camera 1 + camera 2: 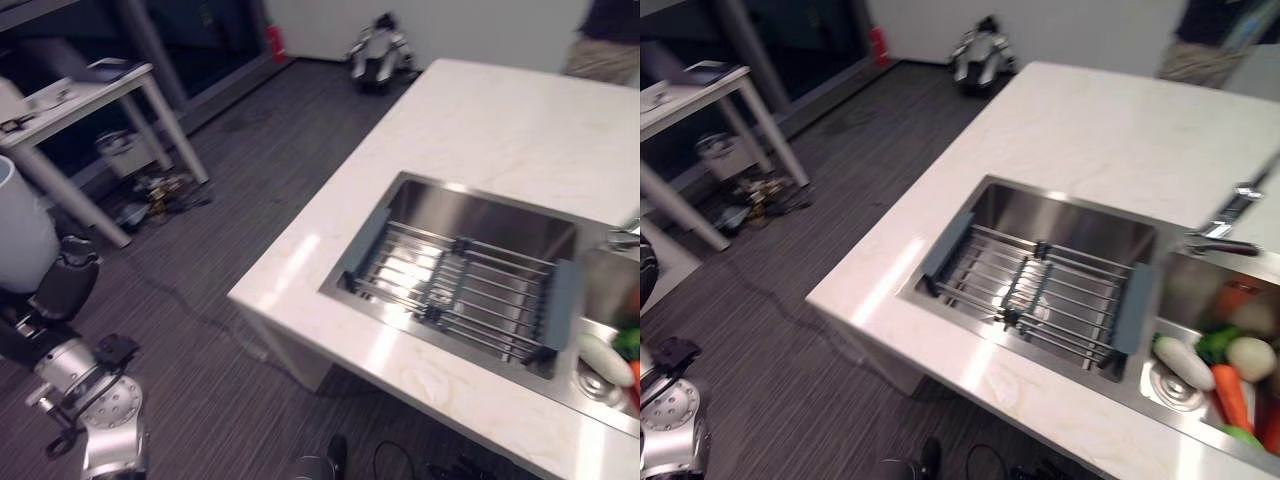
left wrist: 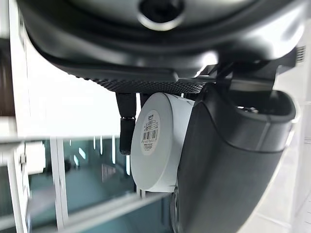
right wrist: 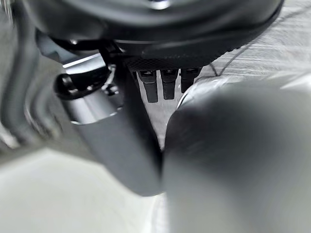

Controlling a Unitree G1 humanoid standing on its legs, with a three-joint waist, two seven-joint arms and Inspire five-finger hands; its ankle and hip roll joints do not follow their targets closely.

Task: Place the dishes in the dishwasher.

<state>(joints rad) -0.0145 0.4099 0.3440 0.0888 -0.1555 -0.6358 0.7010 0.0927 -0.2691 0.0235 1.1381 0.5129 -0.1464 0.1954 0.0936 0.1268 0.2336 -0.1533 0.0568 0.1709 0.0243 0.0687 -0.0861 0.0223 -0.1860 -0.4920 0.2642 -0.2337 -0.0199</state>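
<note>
- Well, my left hand [image 2: 233, 160] is holding a white cup [image 2: 158, 141]. My thumb is on one side of it and a finger is on the other side.
- The cup's round bottom faces my left wrist camera. It has a small sticker on it.
- From my head, I see the cup and my left hand low down on my left. They are over the dark floor [image 1: 250, 160] and far from the counter.
- My right hand [image 3: 116, 145] is close up in its own wrist camera. It is open.
- In front of me, on my right, is a big white counter [image 1: 1090, 130]. It has a shiny sink [image 1: 1060, 215] set in it.
- A wire rack [image 1: 1040, 290] lies across the big part of the sink.
- A tap [image 1: 1230, 215] stands at the back of the sink.
- The small part of the sink, further right, has food in it. I see a white radish [image 1: 1183, 362], and a carrot [image 1: 1232, 395] just beside it.
- A white table [image 1: 90, 90] stands far off on my left.
- A person [image 1: 605, 40] stands behind the far end of the counter.
</note>
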